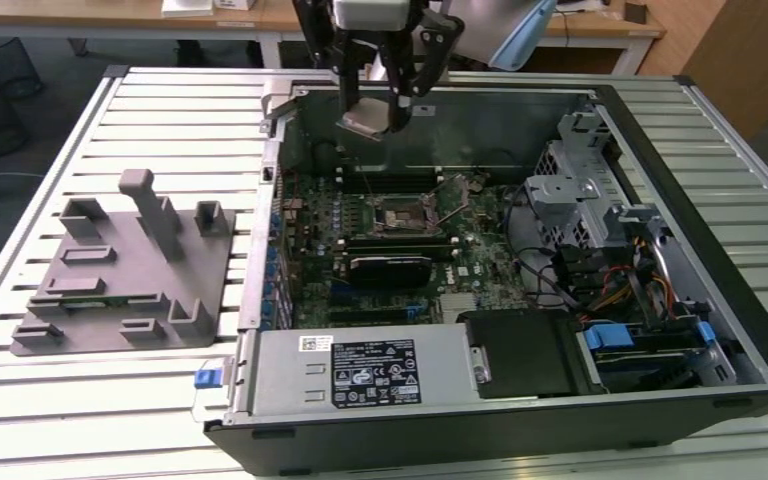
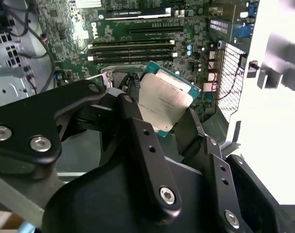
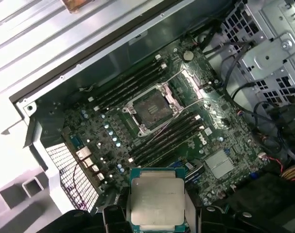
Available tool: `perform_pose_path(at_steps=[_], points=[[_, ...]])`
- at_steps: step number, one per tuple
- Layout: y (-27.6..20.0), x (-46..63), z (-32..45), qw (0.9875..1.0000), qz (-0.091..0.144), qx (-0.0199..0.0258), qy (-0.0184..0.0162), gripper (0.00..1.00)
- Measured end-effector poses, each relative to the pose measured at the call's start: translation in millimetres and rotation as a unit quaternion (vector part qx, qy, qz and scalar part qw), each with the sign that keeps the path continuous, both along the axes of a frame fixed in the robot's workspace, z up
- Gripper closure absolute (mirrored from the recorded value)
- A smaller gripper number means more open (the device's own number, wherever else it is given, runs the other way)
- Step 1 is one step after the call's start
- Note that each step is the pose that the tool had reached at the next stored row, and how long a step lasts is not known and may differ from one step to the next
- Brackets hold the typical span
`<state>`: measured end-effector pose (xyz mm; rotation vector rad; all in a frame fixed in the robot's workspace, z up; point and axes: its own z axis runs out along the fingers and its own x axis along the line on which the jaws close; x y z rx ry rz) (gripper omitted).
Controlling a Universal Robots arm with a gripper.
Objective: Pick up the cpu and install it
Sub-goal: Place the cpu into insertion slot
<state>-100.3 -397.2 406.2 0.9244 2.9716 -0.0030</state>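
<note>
The cpu (image 1: pixel 368 119), a flat square chip with a silver top and green edge, hangs tilted in the air over the far part of the open computer case. My gripper (image 1: pixel 375 108) is shut on it, one black finger on each side. In the second wrist view the cpu (image 2: pixel 164 99) sits between the fingers (image 2: pixel 137 128) of the gripper (image 2: pixel 162 110). In the first wrist view the cpu (image 3: pixel 157 199) is in front of the empty metal-framed socket (image 3: pixel 151 108), whose lid stands open. That socket (image 1: pixel 404 213) lies on the motherboard, lower than the chip and nearer the camera.
A grey fixture block (image 1: pixel 124 265) with upright posts stands on the slatted table at the exterior view's left. Inside the case are a silver power supply (image 1: pixel 357 370), a drive cage (image 1: pixel 584 190), loose cables (image 1: pixel 611 290) and memory slots (image 3: pixel 128 85) beside the socket.
</note>
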Motion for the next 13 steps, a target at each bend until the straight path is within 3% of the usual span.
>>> perform_pose_path(at_steps=[6, 13], points=[[0.0, 0.0, -0.6, 0.9986, -0.053, 0.0, 0.0, 0.47], [0.1, 0.0, -1.2, 0.9944, -0.106, 0.0, 0.0, 0.47]])
